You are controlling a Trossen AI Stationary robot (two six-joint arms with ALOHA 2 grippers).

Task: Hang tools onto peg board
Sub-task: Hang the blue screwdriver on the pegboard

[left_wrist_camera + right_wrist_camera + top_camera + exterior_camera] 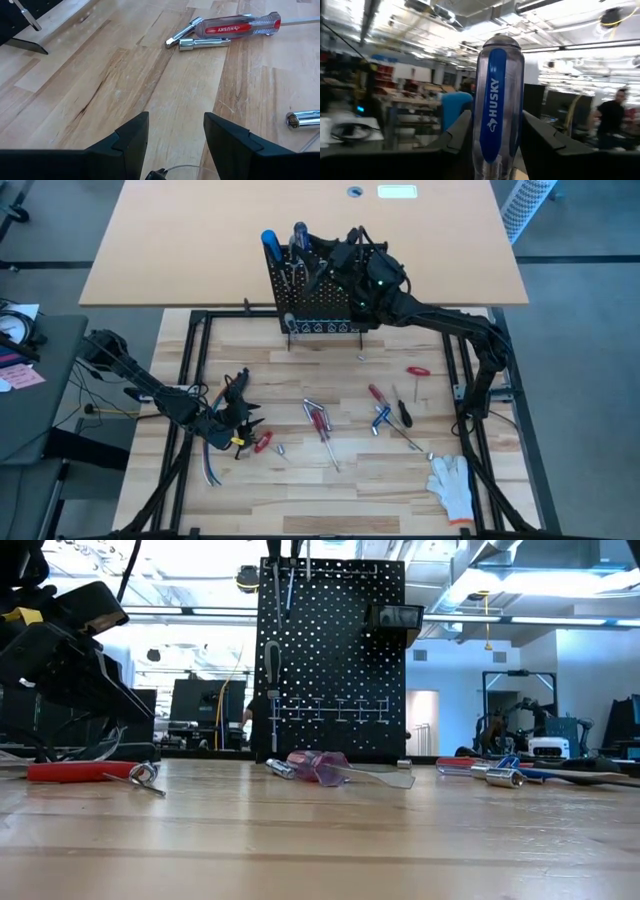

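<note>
The black peg board (315,300) stands upright at the table's far side, with a screwdriver (272,660) hanging on its face and a small bin (395,615) near its top. My right gripper (492,135) is up at the board's top edge, shut on a clear screwdriver with a blue stripe (497,100). My left gripper (175,135) hovers open over bare wood at the near left (235,415), holding nothing. Loose tools lie on the table, among them a red-handled screwdriver (240,25). My right gripper pinches the screwdriver's handle (482,140) between its two fingers, one on each side. The fingers come roughly level from the table's right side and lie across the handle. The handle stands upright with its butt end (499,40) up; the shaft below is hidden.
More tools lie across the wooden table: red-handled screwdrivers (320,420), a blue-handled tool (382,417), a small red tool (417,370), a socket (302,119). A white glove (452,485) lies at the near right. A tan tabletop (200,240) lies behind the board.
</note>
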